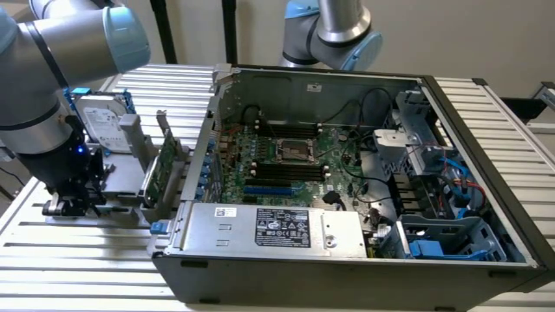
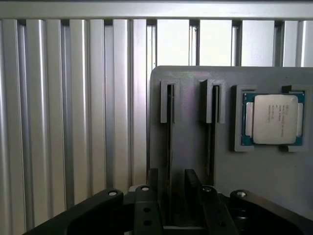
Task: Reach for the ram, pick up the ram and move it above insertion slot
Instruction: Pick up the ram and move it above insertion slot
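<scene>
I'm looking down on the ram (image 2: 169,122) edge-on: a thin dark strip standing upright in a slot of a matte grey plastic holder (image 2: 190,78), with the slot walls hiding its flat faces. The black fingers (image 2: 153,183) are standing apart on either side of it, holding nothing. A square silver processor (image 2: 275,119) is sitting in the holder's pocket. The holder is resting on a ribbed aluminium surface (image 2: 73,107), at nine o'clock from the open computer case (image 1: 347,276).
</scene>
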